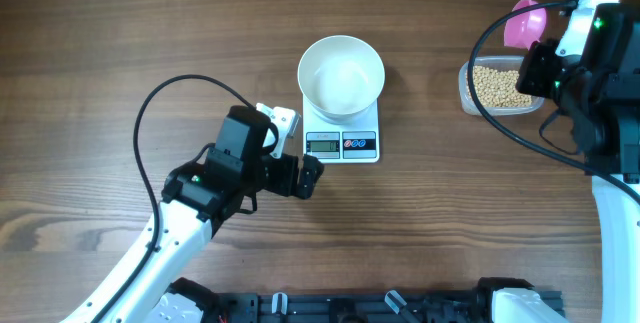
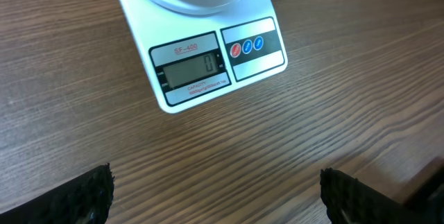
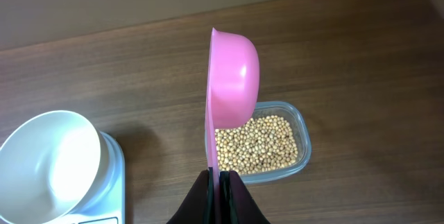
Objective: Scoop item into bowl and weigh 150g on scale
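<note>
Pinched tight in the right pincer was the thin handle of a pink scoop; the jaws were closed flat on it, and the scoop stood on edge with its round cup uppermost and its open face turned toward the left of the wrist view; just beyond it lay the beans, small, round and tan-yellow, filling the bottom of a clear tub with rounded corners; the tub sat near the right edge of the worktop, well apart from the scale; the right arm bent in from that side, its wrist hanging over the tub.

On the scale's platform sat the bowl, round, deep and plain white, nearly as wide as the scale itself; the grey display on the front edge read a single zero, with three round buttons on the dark panel beside it.

From the lower left the other arm stretched across the wood, elbow low, wrist aimed at the scale's front; the left pincer hovered just before that edge, fingers spread wide and holding nothing.
</note>
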`<state>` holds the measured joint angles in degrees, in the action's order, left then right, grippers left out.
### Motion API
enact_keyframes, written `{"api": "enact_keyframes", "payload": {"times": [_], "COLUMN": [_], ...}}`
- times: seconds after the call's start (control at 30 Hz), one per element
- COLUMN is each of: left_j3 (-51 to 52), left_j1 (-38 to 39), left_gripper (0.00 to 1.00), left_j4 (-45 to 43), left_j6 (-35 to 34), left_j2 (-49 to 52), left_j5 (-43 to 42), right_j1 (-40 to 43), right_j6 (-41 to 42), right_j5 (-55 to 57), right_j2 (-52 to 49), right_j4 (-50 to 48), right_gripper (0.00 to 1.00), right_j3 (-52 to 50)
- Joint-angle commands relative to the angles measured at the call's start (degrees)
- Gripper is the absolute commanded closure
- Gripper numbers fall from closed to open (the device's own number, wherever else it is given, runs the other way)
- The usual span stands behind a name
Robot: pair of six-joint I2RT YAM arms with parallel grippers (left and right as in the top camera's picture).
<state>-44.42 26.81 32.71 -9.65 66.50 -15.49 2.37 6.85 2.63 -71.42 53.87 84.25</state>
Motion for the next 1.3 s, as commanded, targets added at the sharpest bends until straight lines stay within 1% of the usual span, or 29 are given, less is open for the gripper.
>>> {"api": "enact_keyframes", "payload": {"times": [0.0,0.13,0.3,0.47,0.6,0.8,1.27], "left_j3": [-1.2,-1.2,-1.2,-1.2,-1.2,-1.2,-1.2], "left_j1": [2.0,3.5,3.6,3.6,3.6,3.6,3.6], "left_gripper": [0.00,0.00,0.00,0.00,0.00,0.00,0.00], "left_j4": [-0.3,-0.3,-0.3,-0.4,-0.4,-1.0,-2.5], "left_j6": [2.2,1.9,1.8,1.5,1.5,1.5,1.5], "left_j2": [0.3,0.3,0.3,0.3,0.3,0.3,0.3], "left_j5": [2.1,5.8,6.5,9.2,9.0,5.9,7.5], "right_j1": [0.4,0.4,0.4,0.4,0.4,0.4,0.4], "right_j6": [0.8,0.8,0.8,0.8,0.8,0.8,0.8], "right_j5": [0.3,0.3,0.3,0.3,0.3,0.3,0.3], "right_j2": [-0.4,-0.4,-0.4,-0.4,-0.4,-0.4,-0.4], "right_j4": [-0.5,-0.5,-0.5,-0.5,-0.5,-0.5,-0.4], "right_gripper": [0.96,0.96,0.96,0.96,0.96,0.96,0.96], "right_j3": [0.5,0.5,0.5,0.5,0.5,0.5,0.5]}}
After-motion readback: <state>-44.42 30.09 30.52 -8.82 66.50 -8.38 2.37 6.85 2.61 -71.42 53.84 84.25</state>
